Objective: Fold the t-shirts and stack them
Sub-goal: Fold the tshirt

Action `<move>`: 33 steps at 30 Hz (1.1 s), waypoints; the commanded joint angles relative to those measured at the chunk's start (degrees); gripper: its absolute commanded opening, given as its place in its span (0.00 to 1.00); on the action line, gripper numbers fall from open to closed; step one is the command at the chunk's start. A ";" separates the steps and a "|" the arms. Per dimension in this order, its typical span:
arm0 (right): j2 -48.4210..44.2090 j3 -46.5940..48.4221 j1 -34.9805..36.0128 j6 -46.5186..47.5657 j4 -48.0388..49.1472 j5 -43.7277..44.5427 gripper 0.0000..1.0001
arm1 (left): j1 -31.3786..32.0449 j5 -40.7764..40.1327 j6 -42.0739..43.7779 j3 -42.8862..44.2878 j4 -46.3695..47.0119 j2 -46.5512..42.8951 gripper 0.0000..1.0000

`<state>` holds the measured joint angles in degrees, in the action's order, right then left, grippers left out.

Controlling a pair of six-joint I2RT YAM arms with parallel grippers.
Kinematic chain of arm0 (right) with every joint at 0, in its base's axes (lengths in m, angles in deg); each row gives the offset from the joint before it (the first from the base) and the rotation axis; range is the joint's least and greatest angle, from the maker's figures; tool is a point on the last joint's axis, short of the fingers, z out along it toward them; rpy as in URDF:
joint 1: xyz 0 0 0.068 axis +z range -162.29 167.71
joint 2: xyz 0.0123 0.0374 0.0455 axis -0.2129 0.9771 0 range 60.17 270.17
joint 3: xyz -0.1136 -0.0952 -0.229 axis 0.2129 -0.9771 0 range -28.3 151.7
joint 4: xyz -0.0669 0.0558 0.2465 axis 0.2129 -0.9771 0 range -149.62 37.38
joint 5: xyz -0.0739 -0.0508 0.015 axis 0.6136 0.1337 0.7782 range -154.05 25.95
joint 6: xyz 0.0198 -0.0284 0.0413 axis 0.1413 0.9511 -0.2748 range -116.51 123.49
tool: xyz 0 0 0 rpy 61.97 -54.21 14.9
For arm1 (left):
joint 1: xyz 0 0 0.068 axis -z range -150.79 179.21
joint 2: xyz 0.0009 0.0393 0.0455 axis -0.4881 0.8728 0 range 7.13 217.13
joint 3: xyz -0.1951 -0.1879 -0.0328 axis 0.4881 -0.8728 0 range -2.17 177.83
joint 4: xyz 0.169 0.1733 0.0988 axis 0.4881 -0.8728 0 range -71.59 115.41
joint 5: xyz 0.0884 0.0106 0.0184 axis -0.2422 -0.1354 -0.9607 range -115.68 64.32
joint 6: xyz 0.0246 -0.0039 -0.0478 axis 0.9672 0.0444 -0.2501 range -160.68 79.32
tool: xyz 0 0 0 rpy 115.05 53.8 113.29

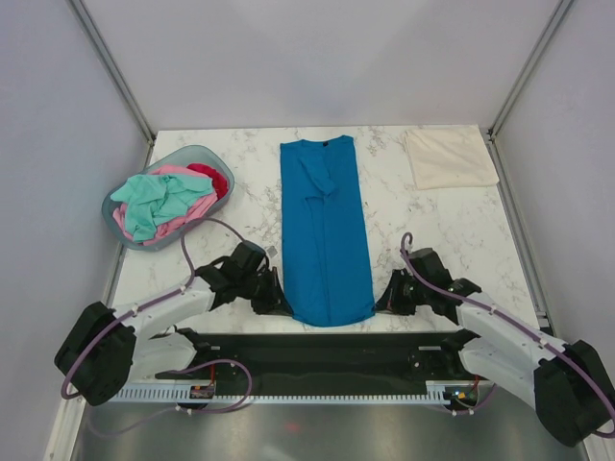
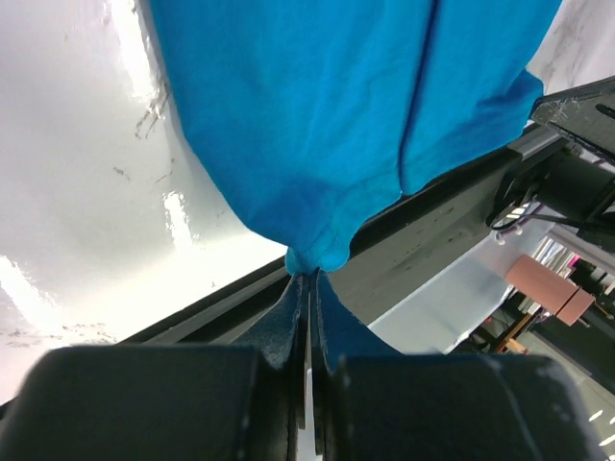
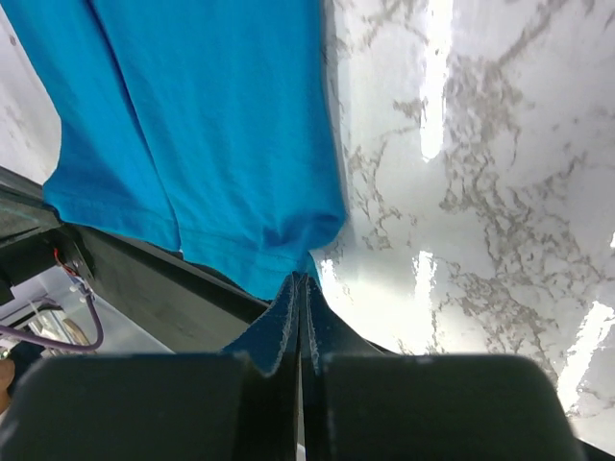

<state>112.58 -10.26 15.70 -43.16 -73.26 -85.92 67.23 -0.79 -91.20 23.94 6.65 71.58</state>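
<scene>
Top external view: we see the bright blue t-shirt (image 1: 325, 230) lying lengthwise at the centre of the surface (image 1: 452, 240), neck toward 12 o'clock. Our left fingers (image 2: 286, 322) and right fingers (image 3: 281, 331) are clenched on its 6 o'clock hem corners.

R gripper (image 3: 301, 284) jaws closed, pinching hem corner of blue shirt (image 3: 211, 125); shirt flat on marble table (image 3: 461, 192), hem at near edge.
</scene>
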 commanded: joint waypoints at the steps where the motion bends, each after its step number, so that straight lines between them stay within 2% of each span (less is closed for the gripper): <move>1: 2.43 4.98 0.31 1.38 1.40 3.31 0.00 | -0.31 -3.35 1.21 5.60 -2.94 2.08 0.02; 8: 15.51 17.88 0.23 9.29 1.48 7.01 0.00 | -4.62 -3.96 3.85 13.52 -4.00 10.24 0.02; 17: 34.50 34.23 -0.56 17.91 1.75 9.56 0.00 | -13.49 -3.88 9.30 29.43 -5.40 24.49 0.02; 24: 43.21 44.96 -3.81 20.02 1.22 9.13 0.00 | -19.99 -2.65 11.32 41.64 -7.25 33.19 0.02; 33: 50.86 57.00 -8.47 20.81 -0.62 7.54 0.00 | -23.34 0.43 12.29 56.76 -9.27 45.14 0.02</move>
<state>162.21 42.20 8.51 -23.65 -73.31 -77.74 44.92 -2.54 -81.56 75.63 -1.53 114.24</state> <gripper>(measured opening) 0.007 0.029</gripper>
